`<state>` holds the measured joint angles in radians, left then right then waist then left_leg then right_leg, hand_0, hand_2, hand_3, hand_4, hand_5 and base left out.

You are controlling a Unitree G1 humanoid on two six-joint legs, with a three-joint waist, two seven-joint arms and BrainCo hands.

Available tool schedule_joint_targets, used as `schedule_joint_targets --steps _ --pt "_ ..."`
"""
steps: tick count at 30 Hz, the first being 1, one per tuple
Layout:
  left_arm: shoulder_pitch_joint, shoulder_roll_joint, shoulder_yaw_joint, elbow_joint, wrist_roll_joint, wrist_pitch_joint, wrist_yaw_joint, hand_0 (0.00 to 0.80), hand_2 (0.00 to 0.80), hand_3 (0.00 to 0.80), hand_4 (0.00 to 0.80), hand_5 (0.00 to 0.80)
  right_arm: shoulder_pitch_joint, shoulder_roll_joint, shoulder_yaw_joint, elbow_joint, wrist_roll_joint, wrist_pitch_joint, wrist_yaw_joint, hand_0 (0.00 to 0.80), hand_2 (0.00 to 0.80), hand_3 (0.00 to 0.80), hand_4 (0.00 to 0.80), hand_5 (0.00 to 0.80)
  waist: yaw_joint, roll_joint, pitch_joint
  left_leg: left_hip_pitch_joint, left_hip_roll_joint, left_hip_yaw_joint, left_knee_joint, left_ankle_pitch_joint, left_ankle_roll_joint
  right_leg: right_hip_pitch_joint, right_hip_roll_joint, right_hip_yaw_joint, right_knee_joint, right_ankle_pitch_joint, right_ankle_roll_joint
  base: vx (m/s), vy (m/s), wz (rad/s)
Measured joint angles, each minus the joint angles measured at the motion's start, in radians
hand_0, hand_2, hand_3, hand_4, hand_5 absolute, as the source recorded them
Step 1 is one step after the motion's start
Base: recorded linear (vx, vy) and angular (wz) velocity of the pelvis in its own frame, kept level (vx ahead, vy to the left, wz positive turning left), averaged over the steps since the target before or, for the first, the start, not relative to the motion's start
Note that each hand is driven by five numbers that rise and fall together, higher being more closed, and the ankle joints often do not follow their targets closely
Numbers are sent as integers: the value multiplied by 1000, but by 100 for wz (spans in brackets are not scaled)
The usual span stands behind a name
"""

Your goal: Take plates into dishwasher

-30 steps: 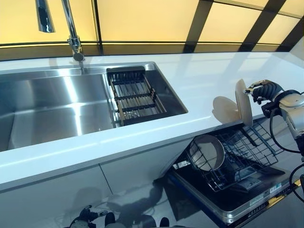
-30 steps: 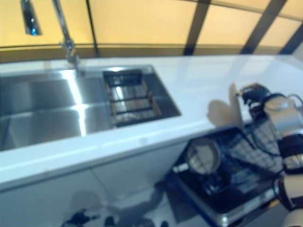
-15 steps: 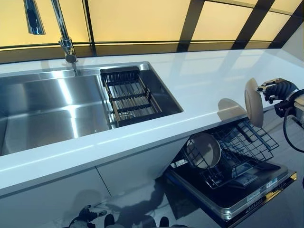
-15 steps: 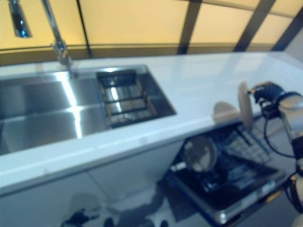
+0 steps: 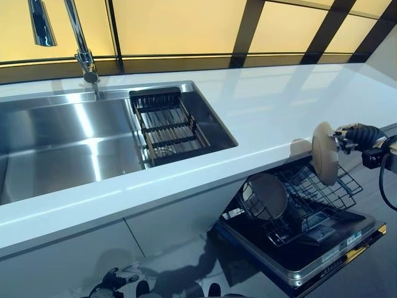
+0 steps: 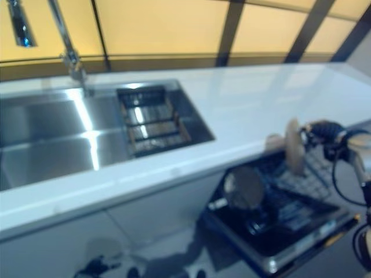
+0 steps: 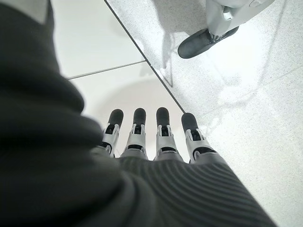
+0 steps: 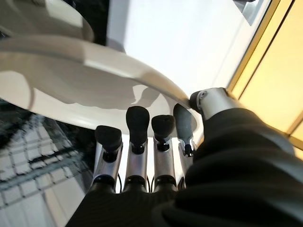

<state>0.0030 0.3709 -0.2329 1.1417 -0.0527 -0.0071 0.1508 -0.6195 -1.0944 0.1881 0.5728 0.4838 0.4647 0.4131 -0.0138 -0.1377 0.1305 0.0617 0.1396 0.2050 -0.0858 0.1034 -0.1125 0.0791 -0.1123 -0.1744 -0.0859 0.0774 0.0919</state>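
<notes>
My right hand (image 5: 361, 135) is shut on the rim of a cream plate (image 5: 325, 153), held on edge just off the counter's front edge and above the dishwasher's black wire rack (image 5: 345, 184). In the right wrist view the plate (image 8: 66, 71) lies across the fingers (image 8: 137, 137), with the thumb (image 8: 210, 100) clamped on its rim. A round dish (image 5: 267, 195) stands upright at the rack's left end. My left hand (image 7: 156, 142) hangs low by the floor with its fingers straight and nothing in it.
The white counter (image 5: 267, 102) runs across the view, with a steel sink (image 5: 62, 139), a black drain basket (image 5: 167, 124) in it and a tap (image 5: 80, 43) behind. The open dishwasher door (image 5: 310, 257) juts out below the counter.
The right hand has carried the plate a little farther out from the counter's edge, above the rack, at about the same height. The camera shifted slightly. The left hand stayed put.
</notes>
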Motion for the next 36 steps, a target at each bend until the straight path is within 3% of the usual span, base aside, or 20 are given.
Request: schedule_joint_targets --steps 15,36 --pt "15 1 0 2 0 -5 -2 0 0 0 0 0 98 0 -66 39 -3 -1 93 800 800 800 800 800 -4 -1 -7 -1 2 7 0 -1 1 -6 1 3 0 1 0 0 0 0" --pt "16 10 20 2 3 -7 -10 0 0 0 0 0 185 2 -60 67 -219 -68 431 800 800 800 800 800 0 -3 -8 -4 3 10 0 -1 0 -12 2 5 -2 -1 3 0 0 0"
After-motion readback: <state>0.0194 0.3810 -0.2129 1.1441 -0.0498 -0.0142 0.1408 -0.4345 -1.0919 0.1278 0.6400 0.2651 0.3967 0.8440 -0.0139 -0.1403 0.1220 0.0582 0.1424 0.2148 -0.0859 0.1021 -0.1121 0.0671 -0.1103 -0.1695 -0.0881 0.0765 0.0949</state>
